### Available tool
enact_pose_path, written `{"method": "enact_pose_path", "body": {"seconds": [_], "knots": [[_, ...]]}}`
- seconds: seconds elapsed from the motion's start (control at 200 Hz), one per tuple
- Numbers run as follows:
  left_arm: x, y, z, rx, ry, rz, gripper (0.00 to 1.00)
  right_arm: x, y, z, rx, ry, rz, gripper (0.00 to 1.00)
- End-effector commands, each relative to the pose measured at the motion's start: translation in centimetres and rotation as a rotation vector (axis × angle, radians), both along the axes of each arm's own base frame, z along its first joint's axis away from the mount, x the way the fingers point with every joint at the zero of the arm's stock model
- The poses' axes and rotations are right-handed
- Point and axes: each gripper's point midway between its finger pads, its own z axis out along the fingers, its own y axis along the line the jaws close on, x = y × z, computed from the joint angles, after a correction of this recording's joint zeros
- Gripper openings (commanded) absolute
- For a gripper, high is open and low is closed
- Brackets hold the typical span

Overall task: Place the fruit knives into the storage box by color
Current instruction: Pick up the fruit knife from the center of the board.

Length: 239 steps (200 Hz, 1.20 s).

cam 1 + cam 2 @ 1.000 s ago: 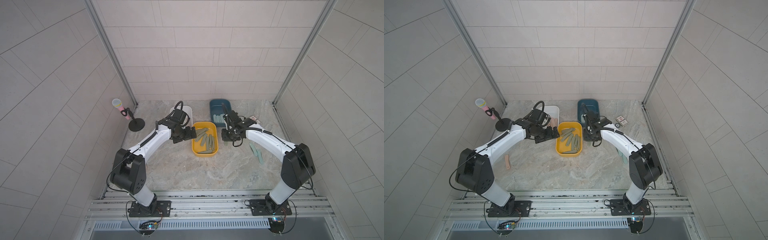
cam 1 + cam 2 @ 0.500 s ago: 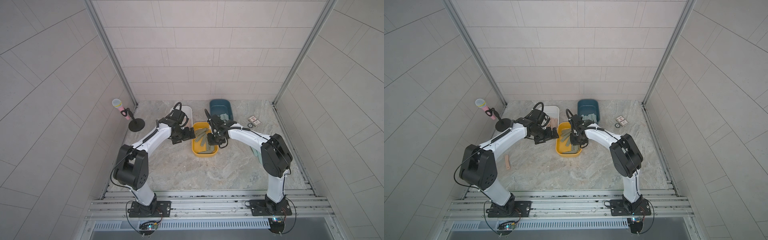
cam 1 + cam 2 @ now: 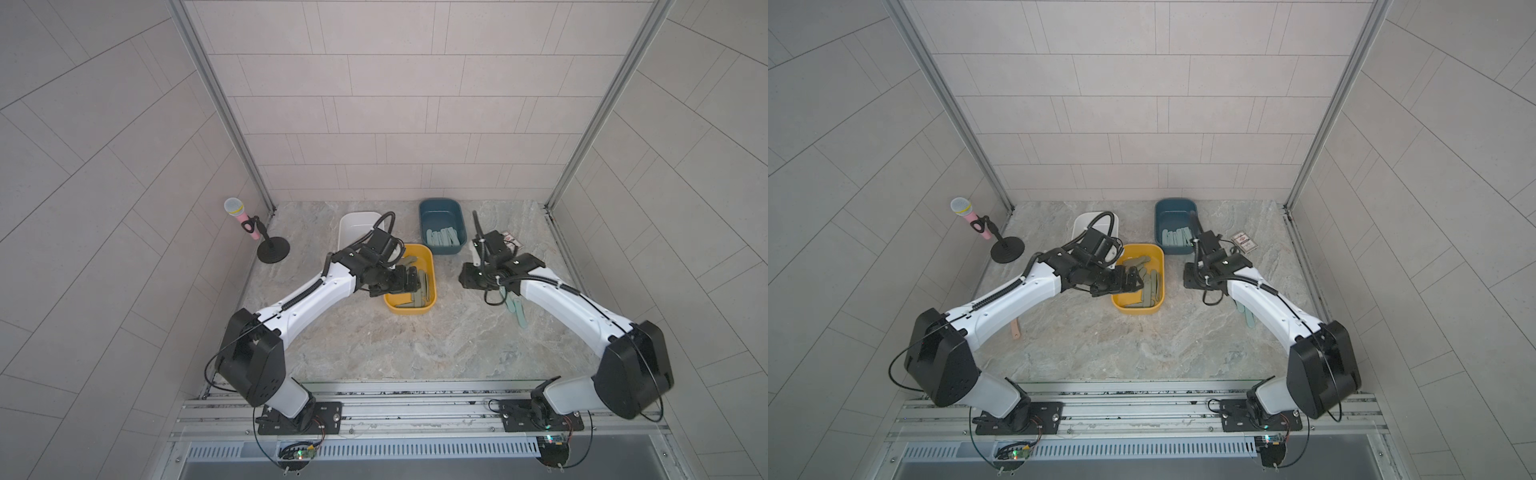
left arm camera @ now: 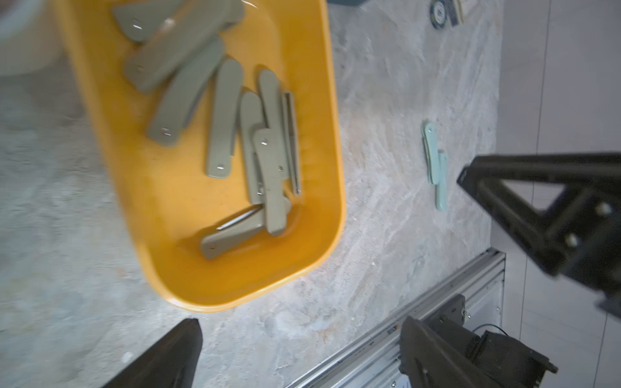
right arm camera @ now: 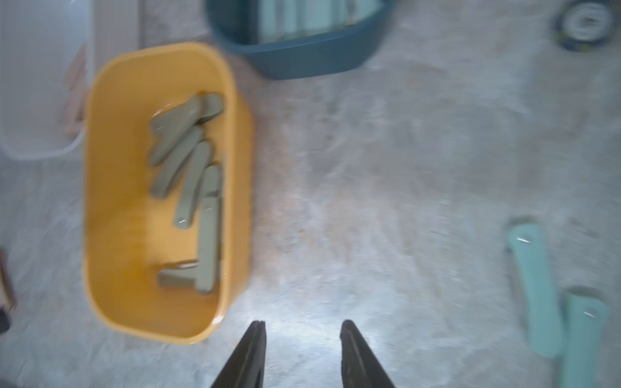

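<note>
We look down on a grey marbled bench walled by pale tiles, with two white robot arms reaching in from the near edge. Three storage boxes sit toward the back: a white box, a yellow box just in front of it, and a dark teal box to the right.

The olive-green fruit knives lie heaped inside the yellow box, several overlapping. The boxed teal knives lie in a row at the near end of the dark teal box. The right wrist view shows a peach-pink smear in the white box, too blurred for us to count. In a top view, one peach-pink knife lies on the bench beside the left arm. The loose teal knives, a pair lying side by side, rest on the bench partly under the right arm.

The left fingers are spread wide and hold nothing. They hover over the yellow box at the side nearest that arm, with the olive-green fruit knives below them and untouched.

The right fingers are parted a little with nothing between them. They hang above bare bench between the yellow box and the loose teal knives, apart from both.

A toy microphone on a stand is at the far left.
</note>
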Motion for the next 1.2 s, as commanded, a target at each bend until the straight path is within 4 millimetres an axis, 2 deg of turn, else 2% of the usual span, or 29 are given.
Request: {"method": "enact_pose_path", "body": {"seconds": [0.0, 0.05, 0.13, 0.22, 0.295, 0.47, 0.75, 0.971, 1.191], "knots": [[-1.0, -4.2, -1.1, -0.037, 0.015, -0.044, 1.0, -1.0, -5.7, -3.2, -0.087, 0.05, -0.118, 0.4], [-1.5, -6.4, -1.8, -0.034, 0.02, -0.087, 1.0, -0.9, -7.7, -4.1, -0.108, 0.07, -0.157, 0.4], [-2.0, -9.4, -2.6, -0.043, 0.042, -0.148, 1.0, -0.3, -9.5, -5.2, -0.125, 0.112, -0.18, 0.41], [-2.2, -11.6, -3.2, -0.055, 0.06, -0.194, 1.0, 0.8, -10.5, -6.6, -0.163, 0.154, -0.172, 0.41], [-2.2, -12.5, -3.7, -0.055, 0.078, -0.218, 1.0, 1.6, -10.6, -7.7, -0.19, 0.196, -0.148, 0.42], [-2.1, -12.4, -3.9, -0.037, 0.078, -0.236, 1.0, 2.3, -11.0, -10.4, -0.227, 0.267, -0.14, 0.45], [-2.0, -11.5, -4.0, -0.027, 0.083, -0.234, 1.0, 1.8, -11.8, -11.3, -0.268, 0.298, -0.152, 0.46], [-1.8, -10.9, -3.6, -0.032, 0.076, -0.221, 1.0, 0.7, -11.8, -13.0, -0.26, 0.368, -0.166, 0.38], [-1.4, -10.1, -3.3, -0.031, 0.069, -0.203, 1.0, 0.4, -10.8, -13.3, -0.188, 0.379, -0.188, 0.2]]}}
